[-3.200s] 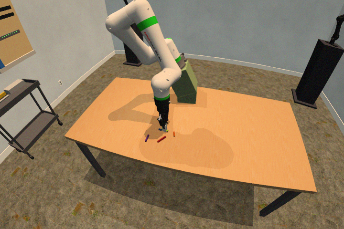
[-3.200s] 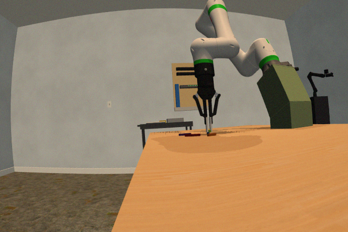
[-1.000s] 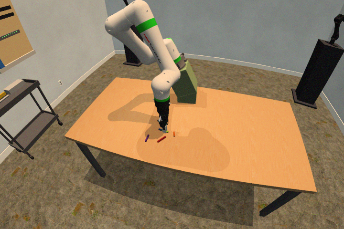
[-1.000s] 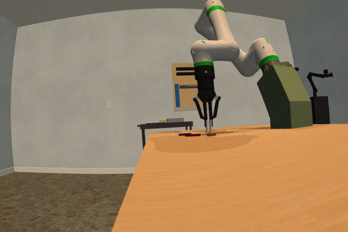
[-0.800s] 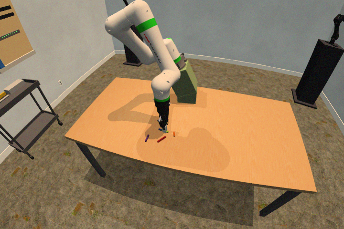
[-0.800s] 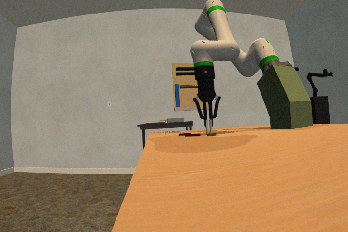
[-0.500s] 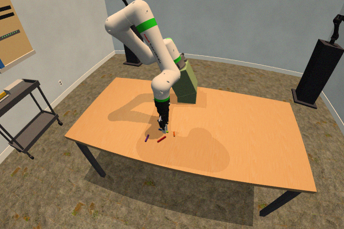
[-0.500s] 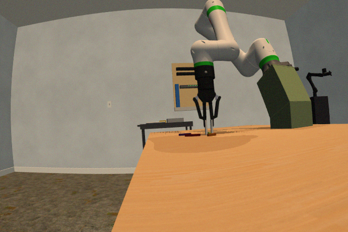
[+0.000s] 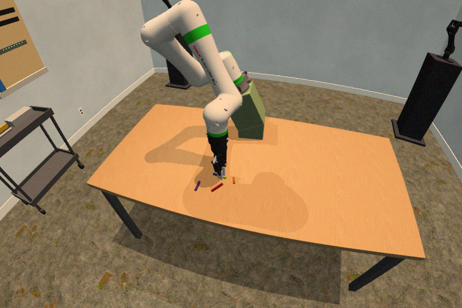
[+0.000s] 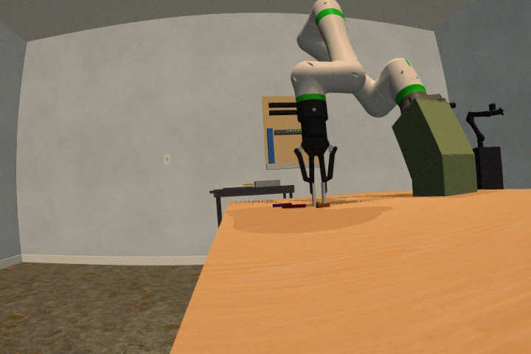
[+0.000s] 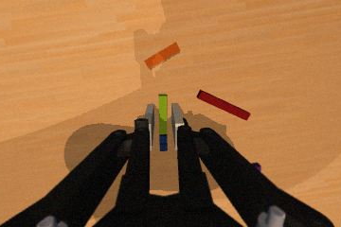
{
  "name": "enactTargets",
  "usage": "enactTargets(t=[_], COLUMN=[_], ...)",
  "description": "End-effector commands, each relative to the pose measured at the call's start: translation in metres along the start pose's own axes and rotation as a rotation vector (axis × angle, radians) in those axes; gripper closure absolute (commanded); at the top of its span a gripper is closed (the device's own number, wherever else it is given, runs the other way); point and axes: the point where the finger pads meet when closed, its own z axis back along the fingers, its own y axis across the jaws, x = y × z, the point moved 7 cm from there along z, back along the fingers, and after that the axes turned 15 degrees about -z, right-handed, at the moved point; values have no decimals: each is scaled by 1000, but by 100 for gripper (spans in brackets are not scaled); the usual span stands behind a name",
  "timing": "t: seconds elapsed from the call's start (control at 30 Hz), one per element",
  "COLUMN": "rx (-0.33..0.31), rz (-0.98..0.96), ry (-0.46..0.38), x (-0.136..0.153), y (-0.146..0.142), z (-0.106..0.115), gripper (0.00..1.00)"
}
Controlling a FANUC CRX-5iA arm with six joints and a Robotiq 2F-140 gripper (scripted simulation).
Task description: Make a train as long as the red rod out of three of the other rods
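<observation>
A lime rod point(image 11: 163, 101) point(image 9: 224, 176) lies flat on the table with two short blue rods point(image 11: 163, 142) point(image 9: 215, 174) end to end behind it, in one straight line. My gripper point(image 11: 163, 113) point(image 9: 221, 176) point(image 10: 318, 203) is down at the table, its fingers straddling these three rods with a small gap on each side, so it is open. The red rod point(image 11: 224, 105) point(image 9: 216, 187) point(image 10: 294, 206) lies slanted to one side. An orange rod point(image 11: 162, 55) point(image 9: 233, 179) point(image 10: 323, 204) lies slanted beyond the lime rod's far end. A purple rod point(image 11: 257, 166) point(image 9: 197, 185) point(image 10: 277, 204) lies apart.
The rods sit near the front left part of the wooden table point(image 9: 311, 181). The arm's green base block point(image 9: 251, 112) point(image 10: 437, 150) stands at the table's back edge. A grey cart point(image 9: 27, 145) stands on the floor to the left.
</observation>
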Motion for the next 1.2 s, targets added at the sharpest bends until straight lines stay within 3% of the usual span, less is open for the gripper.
enactTargets(t=[0.0, 0.47, 0.73, 0.93, 0.97, 1.17], rx=[0, 0, 0, 0, 0, 0], rz=[0, 0, 0, 0, 0, 0], ry=[0, 0, 0, 0, 0, 0], x=[0, 0, 0, 0, 0, 0], y=[0, 0, 0, 0, 0, 0], z=[1, 41, 82, 90, 90, 90], gripper=[85, 85, 85, 85, 0, 0])
